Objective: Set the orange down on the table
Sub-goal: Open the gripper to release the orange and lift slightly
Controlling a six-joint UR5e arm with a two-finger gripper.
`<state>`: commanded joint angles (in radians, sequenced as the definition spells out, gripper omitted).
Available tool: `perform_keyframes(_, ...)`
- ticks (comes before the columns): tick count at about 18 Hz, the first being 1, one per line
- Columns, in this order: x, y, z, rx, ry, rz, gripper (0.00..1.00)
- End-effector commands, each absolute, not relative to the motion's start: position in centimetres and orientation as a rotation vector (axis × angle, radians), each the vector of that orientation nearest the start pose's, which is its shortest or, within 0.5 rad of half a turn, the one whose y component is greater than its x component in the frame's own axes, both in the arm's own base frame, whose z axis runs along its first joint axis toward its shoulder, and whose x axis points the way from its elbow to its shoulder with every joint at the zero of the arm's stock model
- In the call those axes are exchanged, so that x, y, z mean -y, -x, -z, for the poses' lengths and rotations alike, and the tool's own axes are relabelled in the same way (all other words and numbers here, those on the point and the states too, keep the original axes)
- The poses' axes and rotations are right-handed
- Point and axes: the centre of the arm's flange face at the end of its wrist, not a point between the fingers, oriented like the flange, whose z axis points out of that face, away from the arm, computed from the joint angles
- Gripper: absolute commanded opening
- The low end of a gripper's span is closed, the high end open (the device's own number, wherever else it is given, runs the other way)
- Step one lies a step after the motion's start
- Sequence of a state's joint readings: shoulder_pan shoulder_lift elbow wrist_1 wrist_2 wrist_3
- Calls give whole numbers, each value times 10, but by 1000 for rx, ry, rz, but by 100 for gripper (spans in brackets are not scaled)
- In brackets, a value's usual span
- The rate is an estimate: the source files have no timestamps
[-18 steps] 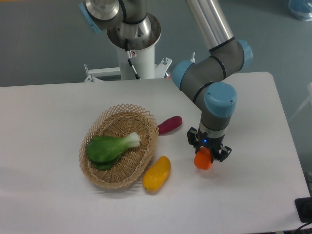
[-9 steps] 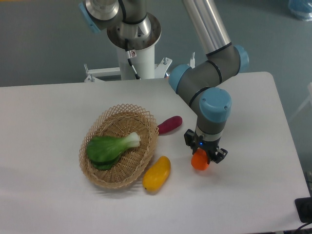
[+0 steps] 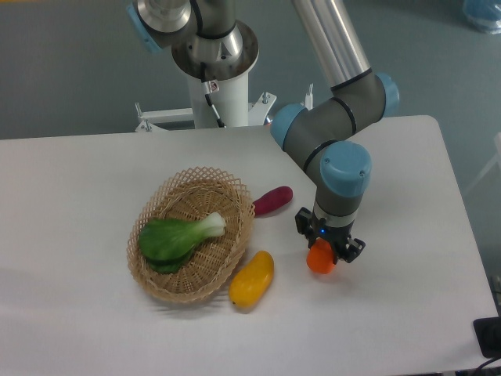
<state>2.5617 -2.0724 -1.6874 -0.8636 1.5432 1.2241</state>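
Note:
The orange [image 3: 320, 258] is small, bright and round, and sits between the fingers of my gripper [image 3: 322, 254], which points straight down and is shut on it. The orange hangs at or just above the white table [image 3: 407, 305], right of centre; I cannot tell if it touches the surface. The gripper's body hides the top of the orange.
A wicker basket [image 3: 192, 233] holding a green leafy vegetable [image 3: 178, 236] stands left of the gripper. A yellow mango-like fruit [image 3: 252, 278] lies by the basket's lower right rim. A purple oblong vegetable [image 3: 272, 200] lies just up-left of the gripper. The robot's base [image 3: 213, 70] stands at the back.
The gripper with the orange moved slightly left and a little down the image between one second and half a second ago. Since then it has held still.

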Motion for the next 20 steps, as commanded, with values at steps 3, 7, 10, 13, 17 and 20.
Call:
perform_keyframes(3,-460,454,-218,-362,3054,-104,77)
perform_keyframes(7,-460,454,-223,-362,3048,-115,98)
perform_keyframes(10,-459,454,-228,-359,3045,-125,100)
perform_keyframes(13,-459,453,-243,-358,3033,-156,100)
perform_keyframes(17,-457,465,-275,-335,3004,-239,100)
perform_keyframes(20,-459,476,-311,-325,2971,-329,100)
